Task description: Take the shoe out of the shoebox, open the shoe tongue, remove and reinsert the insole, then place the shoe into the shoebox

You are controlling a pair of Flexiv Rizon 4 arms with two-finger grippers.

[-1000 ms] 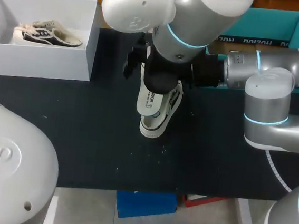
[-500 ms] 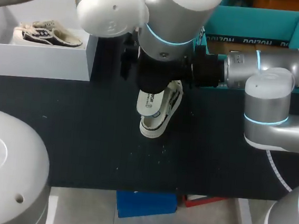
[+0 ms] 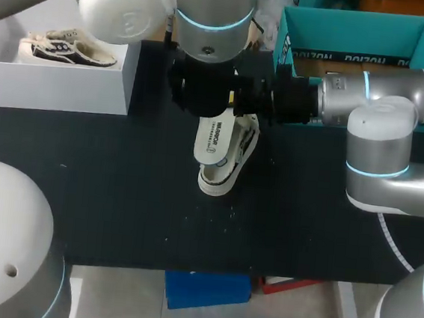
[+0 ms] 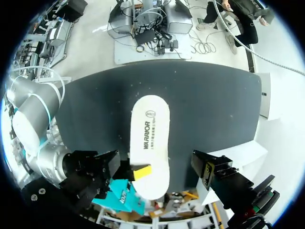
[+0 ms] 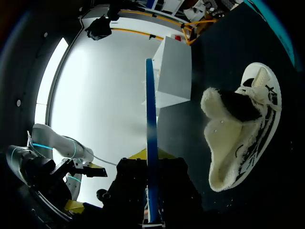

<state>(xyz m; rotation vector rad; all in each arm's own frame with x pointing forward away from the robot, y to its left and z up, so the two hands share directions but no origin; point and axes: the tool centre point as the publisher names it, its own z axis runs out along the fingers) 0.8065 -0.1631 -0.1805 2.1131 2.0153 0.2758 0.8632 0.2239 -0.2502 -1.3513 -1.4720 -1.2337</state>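
Two arms are met over the middle of the table [image 3: 118, 195]. Compared with a second ago, the left arm has been turned with its tool almost in place, so that the insole [image 3: 214, 140] and the right tool [image 3: 236, 101], partly covered by it before, are now a little more exposed. The right arm, the insole and the shoe [image 3: 241, 148] are found where they were.

The insole is held by the right tool at one end, with a yellow fingertip [image 4: 141, 171] pressed against its printed face. In the right wrist view it is seen edge-on, rising from between the fingers and apart from the shoe. The left tool [image 3: 199, 98] is spread wide and grips nothing. One of its fingers [image 4: 214, 171] is seen well to the side of the insole, not touching it.

The shoe is set on the table just under the insole, outside any box, and its fleece-lined mouth is shown open in the right wrist view. A white shoebox [image 3: 54, 84] is placed at the far left of the table with a second shoe [image 3: 68, 49] inside, and a teal box [image 3: 404, 35] at the far right. The upper end of the insole and the far right corner of the white shoebox are hidden by the left arm's wrist.
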